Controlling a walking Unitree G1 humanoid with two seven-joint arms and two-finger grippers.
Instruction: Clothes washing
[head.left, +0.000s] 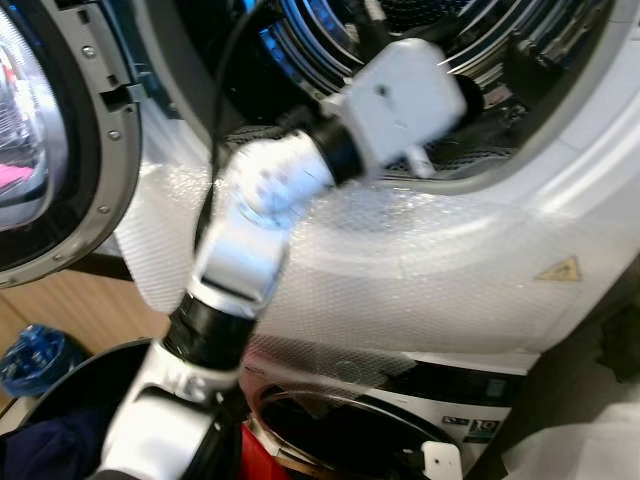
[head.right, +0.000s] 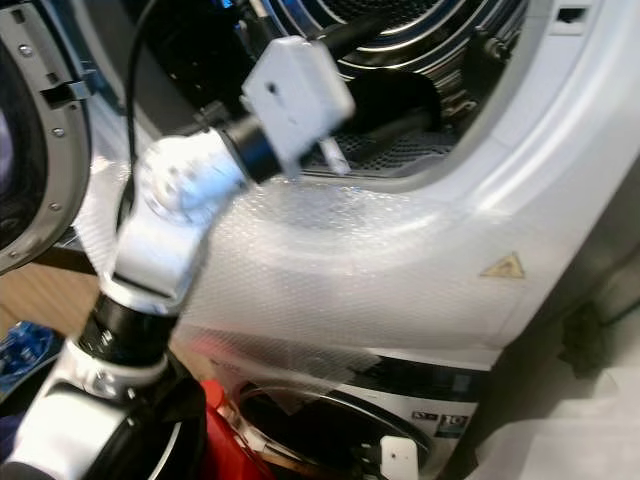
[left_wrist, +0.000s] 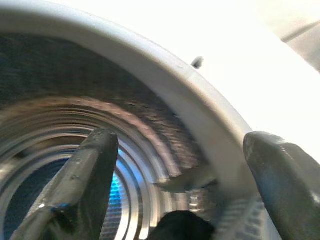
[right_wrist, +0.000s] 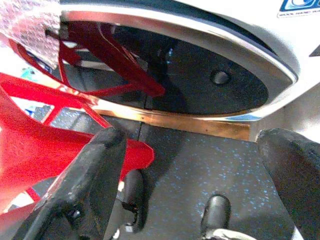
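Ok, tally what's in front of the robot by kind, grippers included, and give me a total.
Washer drums: 1, the open drum.
Washer doors: 2, the open upper door and the lower door.
Red laundry baskets: 1.
Grippers: 2, left gripper and right gripper, both open.
Total: 6.

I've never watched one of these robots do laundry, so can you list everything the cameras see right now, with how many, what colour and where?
Upper machine: one, white front under clear bubble wrap, straight ahead, its opening uncovered.
Drum: one, shiny ribbed metal with a blue glow, inside that opening.
Door: one, grey rim with a glass bowl, swung open to the left.
Warning sticker: one, yellow triangle, on the white front at the right.
Lower machine door: one, dark glass with a chrome rim, below, shut.
Red basket: one, red plastic, low beside the lower door.
Dark clothes: one heap, navy, bottom left.
Blue thing: one, on the floor at left; too blurred to name.
Left gripper: black fingers apart, reaching into the drum.
Right gripper: black fingers apart, low over the dark floor.
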